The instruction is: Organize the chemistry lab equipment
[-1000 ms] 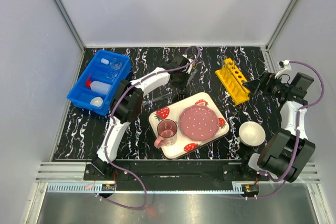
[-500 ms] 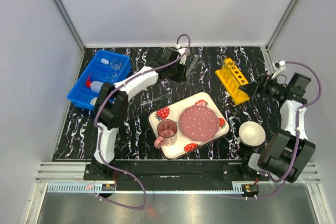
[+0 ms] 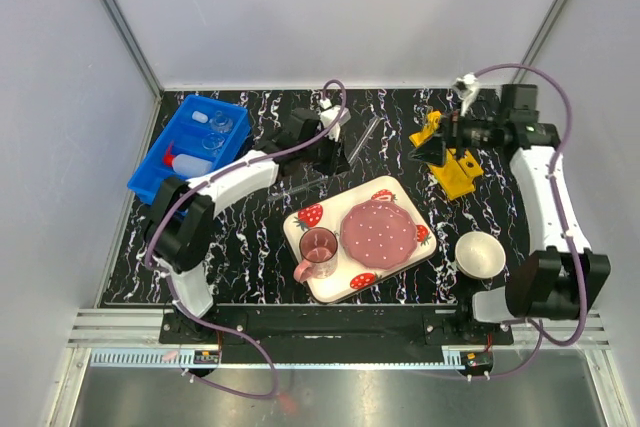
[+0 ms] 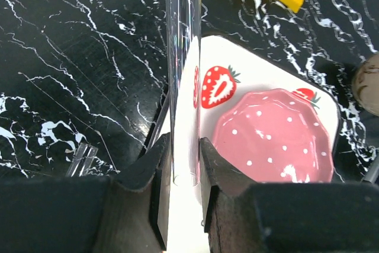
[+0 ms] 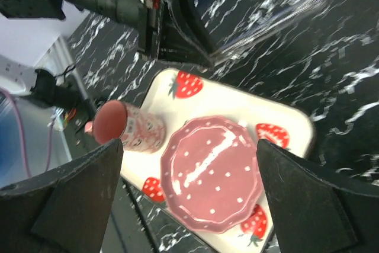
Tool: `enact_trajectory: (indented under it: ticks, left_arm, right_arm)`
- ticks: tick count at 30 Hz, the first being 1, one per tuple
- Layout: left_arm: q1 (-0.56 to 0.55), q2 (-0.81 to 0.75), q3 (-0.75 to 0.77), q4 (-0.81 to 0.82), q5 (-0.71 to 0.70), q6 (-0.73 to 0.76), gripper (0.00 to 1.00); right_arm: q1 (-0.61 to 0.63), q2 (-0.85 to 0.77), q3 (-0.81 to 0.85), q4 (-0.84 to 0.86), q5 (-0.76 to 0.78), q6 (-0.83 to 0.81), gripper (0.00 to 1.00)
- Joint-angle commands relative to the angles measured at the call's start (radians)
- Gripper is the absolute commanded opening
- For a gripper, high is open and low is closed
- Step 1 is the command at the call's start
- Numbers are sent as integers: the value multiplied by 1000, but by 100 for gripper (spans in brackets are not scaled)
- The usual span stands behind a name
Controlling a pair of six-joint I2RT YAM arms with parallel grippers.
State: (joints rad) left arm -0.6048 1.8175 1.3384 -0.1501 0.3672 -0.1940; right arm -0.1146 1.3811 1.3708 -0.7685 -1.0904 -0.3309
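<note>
My left gripper is shut on a thin clear glass tube and holds it above the table, behind the tray; the left wrist view shows the tube pinched between my fingers. Another tube lies on the table. My right gripper is open wide and empty, over the left side of the yellow holed rack. The blue bin holds clear glassware and the white squeeze bottle. The small white dome is not visible.
The strawberry-print tray with pink plate and cup sits in the middle front. A white bowl stands at the right front. My left arm lies across the bin's near corner.
My right arm swung left from the table's right edge to over the yellow rack. My left gripper rose, still holding the tube.
</note>
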Motion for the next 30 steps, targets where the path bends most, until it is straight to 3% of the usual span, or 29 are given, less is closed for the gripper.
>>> enact_trajectory:
  ticks: [1, 8, 18, 24, 27, 30]
  left_arm:
    - [0, -121, -74, 147, 68, -12, 11]
    - [-24, -202, -197, 218, 93, -33, 11]
    - [-66, -261, -257, 253, 82, -59, 10]
    - [-67, -267, -266, 264, 75, -67, 10]
    - [-69, -267, -268, 262, 73, -67, 10]
    - [-69, -264, -269, 265, 75, -68, 10]
  right_arm:
    - [116, 81, 59, -48, 113, 122, 100]
    - [234, 211, 99, 155, 239, 443, 100]
    - [289, 357, 132, 334, 210, 815, 100]
    - [294, 384, 129, 374, 234, 883, 100]
    - [294, 383, 117, 380, 247, 876, 94]
    - [294, 384, 109, 388, 248, 863, 97]
